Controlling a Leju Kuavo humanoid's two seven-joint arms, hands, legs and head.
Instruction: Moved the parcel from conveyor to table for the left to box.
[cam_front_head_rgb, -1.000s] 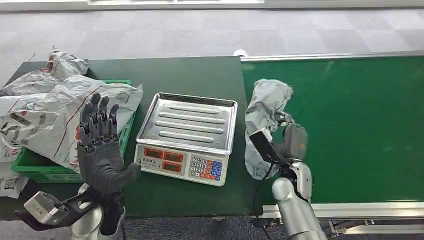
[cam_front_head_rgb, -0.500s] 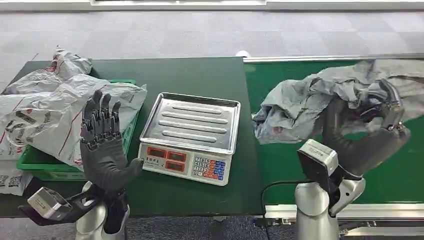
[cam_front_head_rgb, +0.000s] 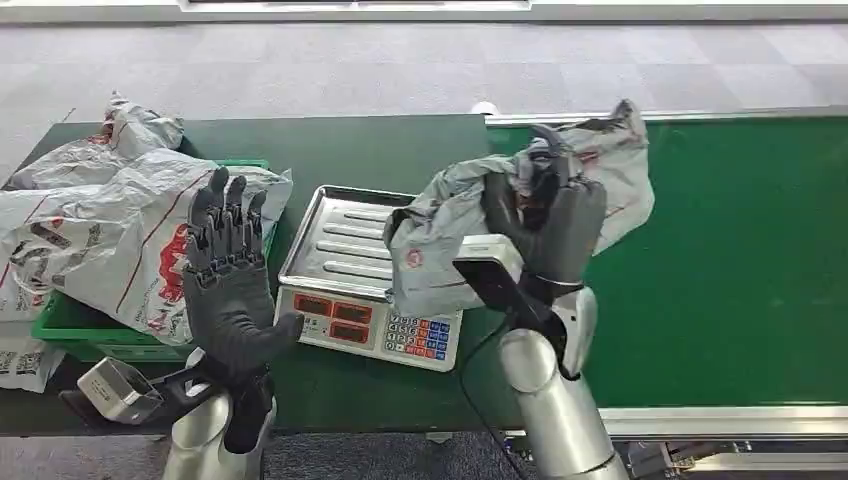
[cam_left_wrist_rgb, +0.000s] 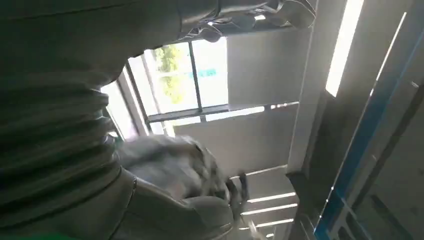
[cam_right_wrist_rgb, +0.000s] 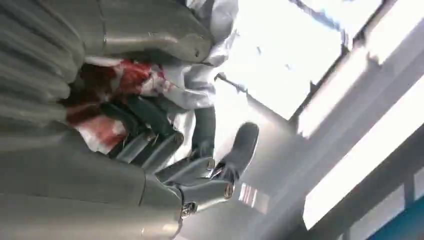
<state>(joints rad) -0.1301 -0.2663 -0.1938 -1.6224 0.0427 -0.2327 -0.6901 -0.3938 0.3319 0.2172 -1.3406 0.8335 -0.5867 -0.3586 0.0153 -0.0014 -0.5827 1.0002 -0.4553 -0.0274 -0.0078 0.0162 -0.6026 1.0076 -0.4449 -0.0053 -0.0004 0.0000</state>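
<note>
The right hand (cam_front_head_rgb: 548, 228) has its fingers closed around a crumpled grey parcel (cam_front_head_rgb: 445, 240) with red print, held above the scale (cam_front_head_rgb: 375, 275) tray's 3 o'clock edge. Its long axis runs from 8 o'clock to 2 o'clock, reaching over the conveyor (cam_front_head_rgb: 730, 250). The left hand (cam_front_head_rgb: 228, 285) is raised, fingers straight and slightly apart, holding nothing.

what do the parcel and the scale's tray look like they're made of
The parcel in the right hand looks like thin grey plastic mailer film: crumpled, creased, faintly glossy. The scale's tray appears to be stainless steel: silvery, reflective, with pressed ribs.
</note>
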